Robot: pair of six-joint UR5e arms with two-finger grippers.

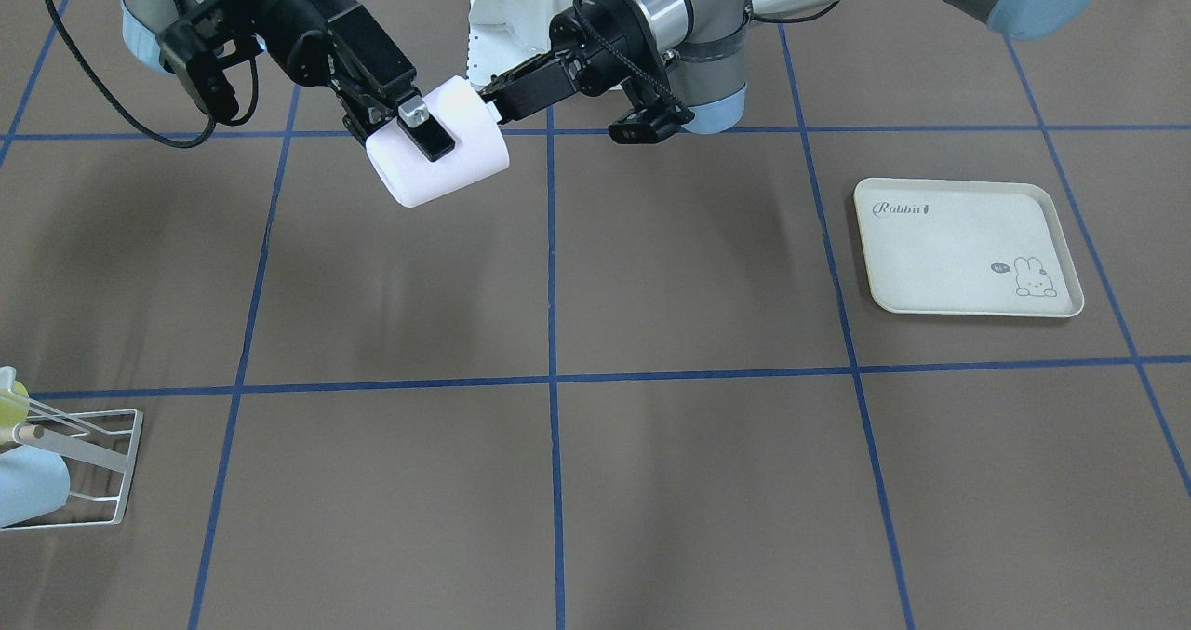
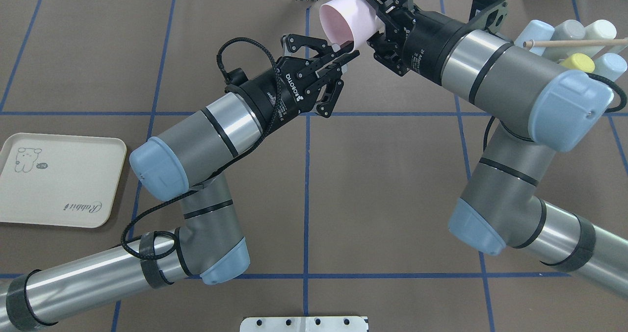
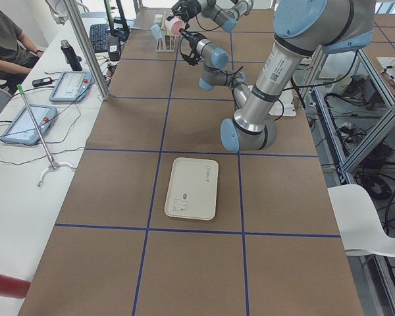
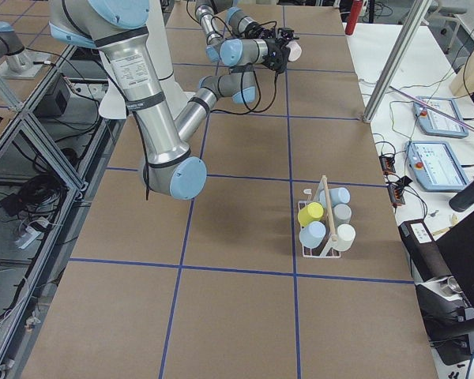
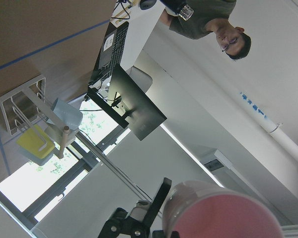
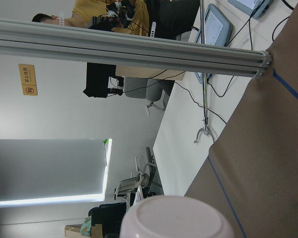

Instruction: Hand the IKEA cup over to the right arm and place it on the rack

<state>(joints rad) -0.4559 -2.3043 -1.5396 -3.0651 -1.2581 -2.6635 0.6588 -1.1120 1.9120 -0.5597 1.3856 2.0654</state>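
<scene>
Near the robot, on its left side, a cream tray (image 2: 64, 214) lies flat on the brown table (image 1: 651, 481). Farther out, over the middle of the table, the pink cup (image 2: 346, 20) hangs in the air on its side, between the two grippers. The right gripper (image 2: 378, 23) is closing around the cup's body, near its bottom. The left gripper (image 2: 346, 60) has its fingers close together at the cup's open rim. The pictures do not show if they pinch the rim or only touch it. Farthest away, at the table's far right, stands the rack (image 2: 564, 41), well apart from the pink cup. Other cups (image 4: 310, 214) sit on it.

The pink cup looks like light, hard plastic. It likely will not bend or break easily, but its smooth wall may slip. A hold across the body, as the right gripper is taking, seems safest. That leaves the open mouth free to go over a prong.
</scene>
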